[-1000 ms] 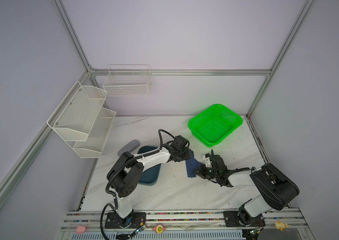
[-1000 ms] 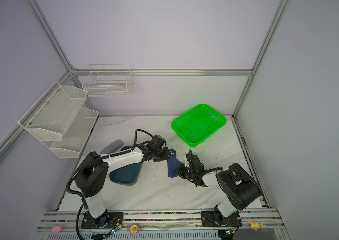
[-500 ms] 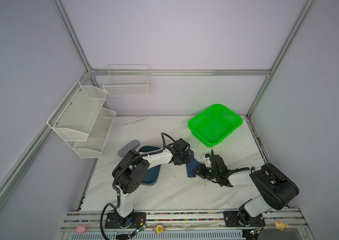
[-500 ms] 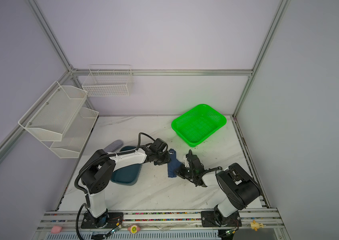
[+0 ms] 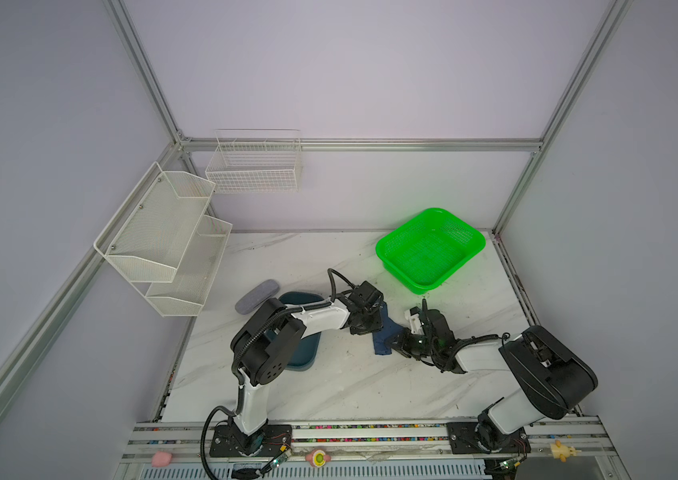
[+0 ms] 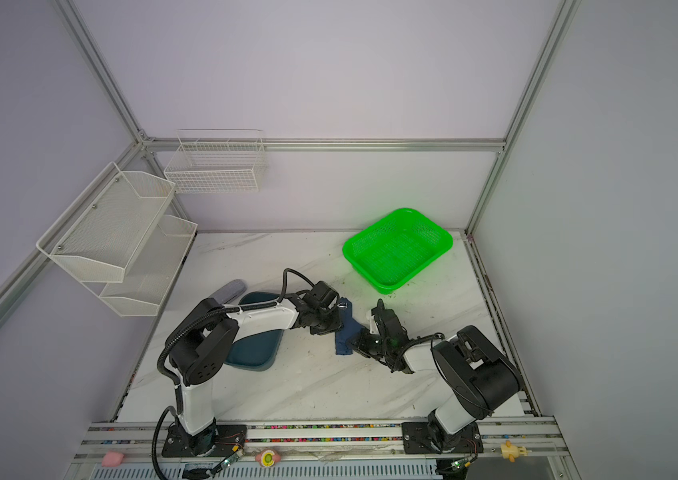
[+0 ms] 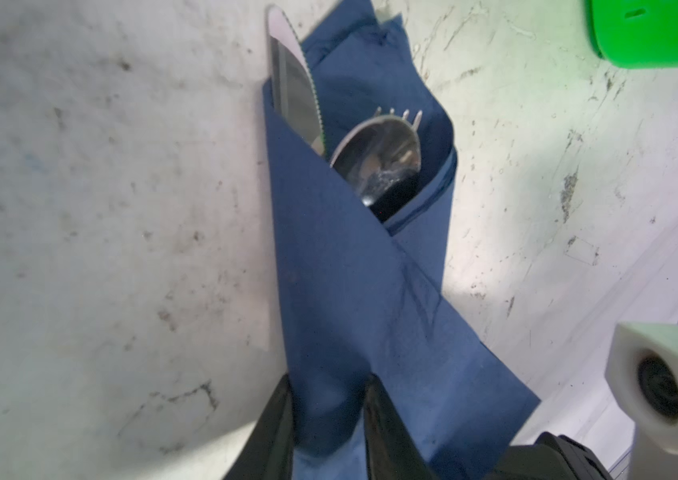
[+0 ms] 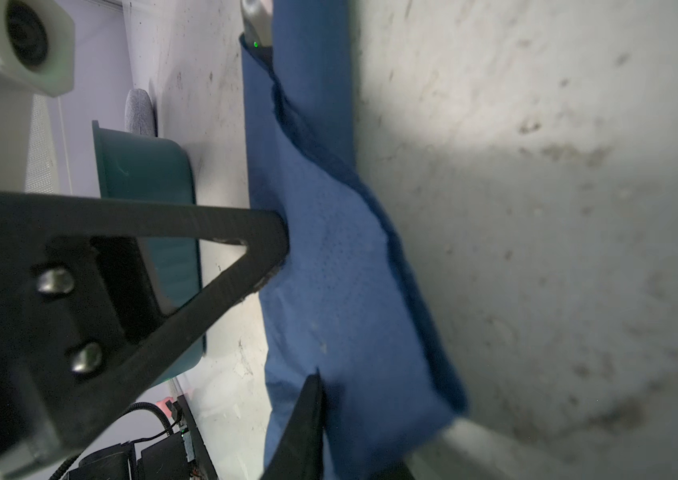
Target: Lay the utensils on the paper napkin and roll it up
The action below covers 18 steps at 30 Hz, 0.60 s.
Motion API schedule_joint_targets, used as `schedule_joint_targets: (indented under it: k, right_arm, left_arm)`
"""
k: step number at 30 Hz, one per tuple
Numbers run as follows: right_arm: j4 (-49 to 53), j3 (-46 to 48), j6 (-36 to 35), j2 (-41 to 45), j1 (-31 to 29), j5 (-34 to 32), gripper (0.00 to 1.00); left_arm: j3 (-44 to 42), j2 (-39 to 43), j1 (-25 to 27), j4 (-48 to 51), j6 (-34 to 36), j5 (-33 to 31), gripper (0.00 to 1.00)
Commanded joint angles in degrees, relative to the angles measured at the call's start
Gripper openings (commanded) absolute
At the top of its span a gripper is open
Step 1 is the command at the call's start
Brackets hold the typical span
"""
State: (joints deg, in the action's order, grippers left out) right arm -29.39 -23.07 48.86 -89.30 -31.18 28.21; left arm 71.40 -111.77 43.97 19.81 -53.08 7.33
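1. The paper napkin (image 5: 383, 343) was seen in both top views just right of centre on the marble table (image 5: 329, 386). It was wrapped into a narrow navy bundle lying between the two grippers.
2. In the left wrist view, the utensils (image 7: 370, 145) were found tucked inside the wrap. The knife (image 7: 293, 91) blade stuck out at the top centre. The spoon (image 7: 379, 153) bowl lay just right of it, and the fork (image 7: 399, 114) tines showed just above the bowl.
3. The left gripper (image 7: 327, 386) was seen at the bottom centre of its wrist view. Its two black fingers were pressed against opposite sides of the bundle's lower end, so it was clamped on the paper napkin.
4. The right gripper (image 8: 298, 311) was seen with its jaws apart. One fingertip touched the napkin's left edge at mid-frame, and the other was laid against the napkin at the bottom centre. Nothing was pinched between them.
5. In a top view, the left gripper (image 5: 370, 326) was placed at the bundle's upper left and the right gripper (image 5: 396, 345) at its lower right.
6. The green basket (image 5: 424, 284) was seen at the upper right of the table, well apart from the bundle.
7. The teal tray (image 5: 304, 353) was seen left of the bundle, partly hidden by the left arm. The grey case (image 5: 256, 296) lay at its upper left, and whether the two touched could not be told.
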Motion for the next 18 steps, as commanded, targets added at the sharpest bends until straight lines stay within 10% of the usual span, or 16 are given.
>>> schedule_joint_targets:
  k: [1,18]
  right_arm:
    - [9.08,1.19,1.02,-0.48,-0.16,-2.88,0.23]
    - [8.49,-2.29,4.63,-1.04,0.24,-8.3,0.5]
  left_arm:
    - [-0.47,-2.0,0.74,1.89,1.05,0.61,0.28]
    - [0.48,-3.13,1.23,1.81,0.87,0.92,0.27]
